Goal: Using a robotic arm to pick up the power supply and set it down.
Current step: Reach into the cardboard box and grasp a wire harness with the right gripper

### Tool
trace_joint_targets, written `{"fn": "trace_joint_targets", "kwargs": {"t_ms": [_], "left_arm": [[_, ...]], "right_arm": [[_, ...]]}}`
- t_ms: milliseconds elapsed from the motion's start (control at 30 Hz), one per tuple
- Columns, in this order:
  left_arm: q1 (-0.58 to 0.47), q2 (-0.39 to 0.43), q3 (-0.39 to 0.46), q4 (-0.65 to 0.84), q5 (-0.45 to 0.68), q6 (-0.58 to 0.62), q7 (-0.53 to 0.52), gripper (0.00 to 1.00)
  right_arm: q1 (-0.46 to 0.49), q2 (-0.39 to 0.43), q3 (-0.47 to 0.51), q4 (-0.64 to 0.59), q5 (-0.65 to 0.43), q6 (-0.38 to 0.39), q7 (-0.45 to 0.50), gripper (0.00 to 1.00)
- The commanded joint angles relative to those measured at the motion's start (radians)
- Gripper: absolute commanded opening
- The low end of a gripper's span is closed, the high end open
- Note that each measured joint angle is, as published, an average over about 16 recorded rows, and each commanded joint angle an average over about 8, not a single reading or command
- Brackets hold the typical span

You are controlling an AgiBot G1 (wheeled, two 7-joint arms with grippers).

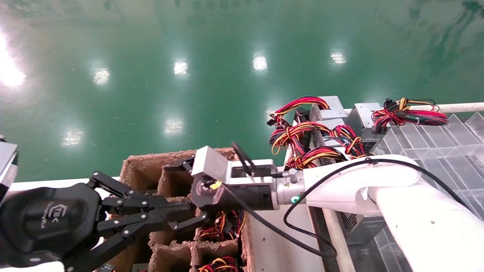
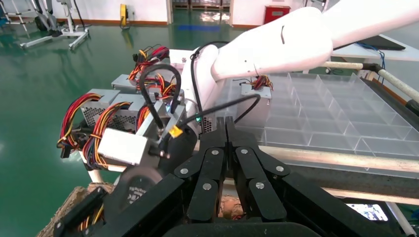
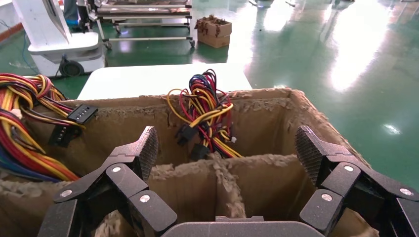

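Several silver-grey power supplies with red, yellow and black wire bundles are stacked at the edge of a clear tray. More wire bundles stick up out of cells of the brown cardboard divider box; the units under them are hidden. My right gripper on the white robotic arm hangs open over a divider wall of that box, holding nothing. In the head view the right gripper is above the box's middle cells. My left gripper is shut and empty, with its tips close to the right wrist.
A clear compartment tray lies to the right, with one power supply standing in it. A pale rail borders the tray's far side. Green glossy floor lies beyond the box. The two grippers are close together over the box.
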State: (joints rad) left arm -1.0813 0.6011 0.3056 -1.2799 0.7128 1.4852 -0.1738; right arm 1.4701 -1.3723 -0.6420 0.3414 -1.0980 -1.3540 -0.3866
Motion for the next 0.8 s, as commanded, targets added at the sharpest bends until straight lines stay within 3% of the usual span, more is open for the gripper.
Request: {"fn": "trace_joint_targets", "kwargs": {"t_ms": [33, 133, 333, 433, 567, 800], "left_arm": [[0.000, 0.000, 0.000, 0.000, 0.000, 0.000, 0.000, 0.00], [0.000, 0.000, 0.000, 0.000, 0.000, 0.000, 0.000, 0.00], [0.000, 0.000, 0.000, 0.000, 0.000, 0.000, 0.000, 0.00], [0.000, 0.000, 0.001, 0.000, 0.000, 0.000, 0.000, 0.00], [0.000, 0.000, 0.001, 0.000, -0.001, 0.000, 0.000, 0.00], [0.000, 0.000, 0.001, 0.000, -0.001, 0.000, 0.001, 0.00]], "right_arm": [[-0.010, -0.003, -0.024, 0.032, 0.016, 0.021, 0.008, 0.98], [-0.021, -0.003, -0.074, 0.078, 0.054, 0.065, 0.029, 0.83], [-0.040, -0.004, -0.185, 0.157, 0.143, 0.153, 0.066, 0.28], [-0.045, -0.004, -0.243, 0.190, 0.186, 0.192, 0.079, 0.11], [-0.047, -0.004, -0.319, 0.226, 0.241, 0.240, 0.091, 0.00], [-0.039, -0.002, -0.431, 0.255, 0.331, 0.307, 0.094, 0.00]]}}
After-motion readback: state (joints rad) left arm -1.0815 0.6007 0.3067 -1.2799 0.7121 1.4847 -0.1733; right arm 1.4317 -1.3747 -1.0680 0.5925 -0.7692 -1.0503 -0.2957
